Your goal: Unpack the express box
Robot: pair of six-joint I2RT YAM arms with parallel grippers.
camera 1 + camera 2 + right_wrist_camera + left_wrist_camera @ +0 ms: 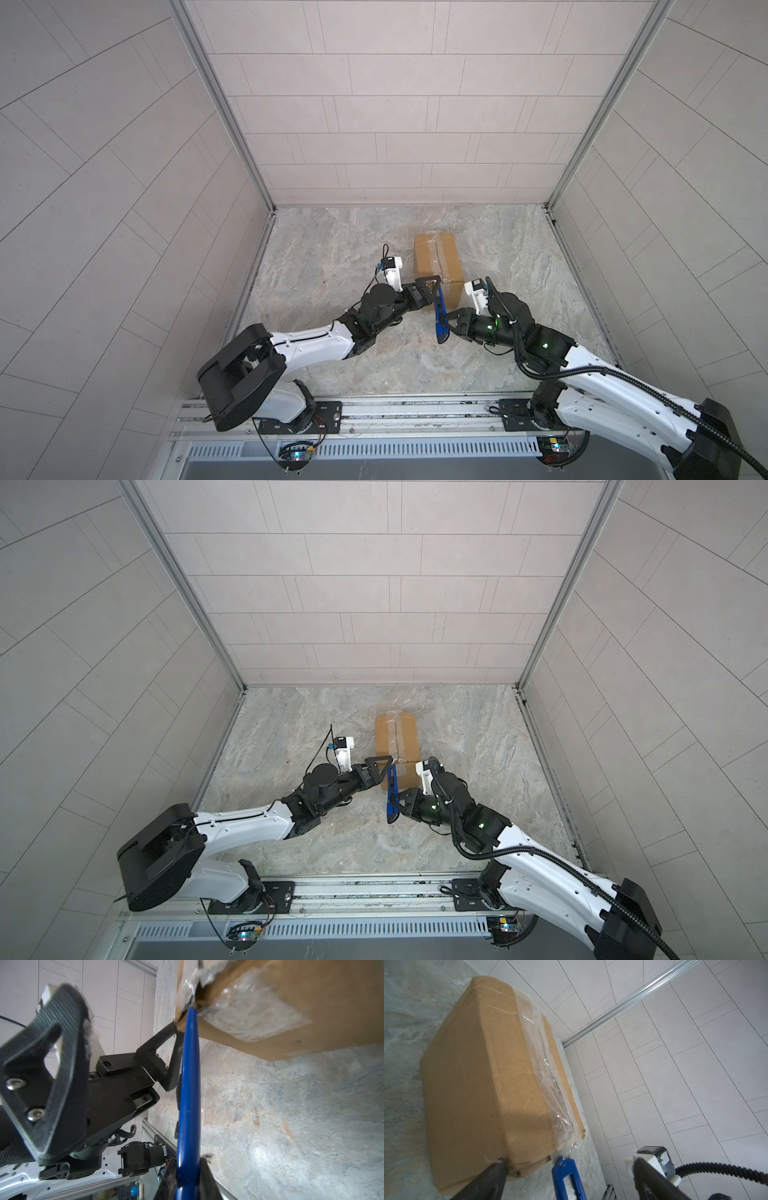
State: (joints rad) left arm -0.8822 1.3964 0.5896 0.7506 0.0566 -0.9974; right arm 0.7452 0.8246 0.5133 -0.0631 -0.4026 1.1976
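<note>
Express box [437, 259]: plain brown, clear-taped seam.
Left gripper [432, 293]: spread wide at box corner.
Right gripper [448, 323]: clamps blue cutter [439, 309], tip at seam.

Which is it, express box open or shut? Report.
Shut: express box flaps lie flat under clear tape, torn only at the end near the blue cutter.

The box [436, 257] is showing plain brown cardboard, with clear shiny tape [544, 1059] glinting along its seam, and the cutter [439, 309] is standing out in bright blue. The table [332, 249] is showing a grey marbled pattern with rusty streaks, the walls [395, 104] are showing pale grey tiles in staggered rows, and the arms [307, 345] are wearing white shells with black joints.
</note>
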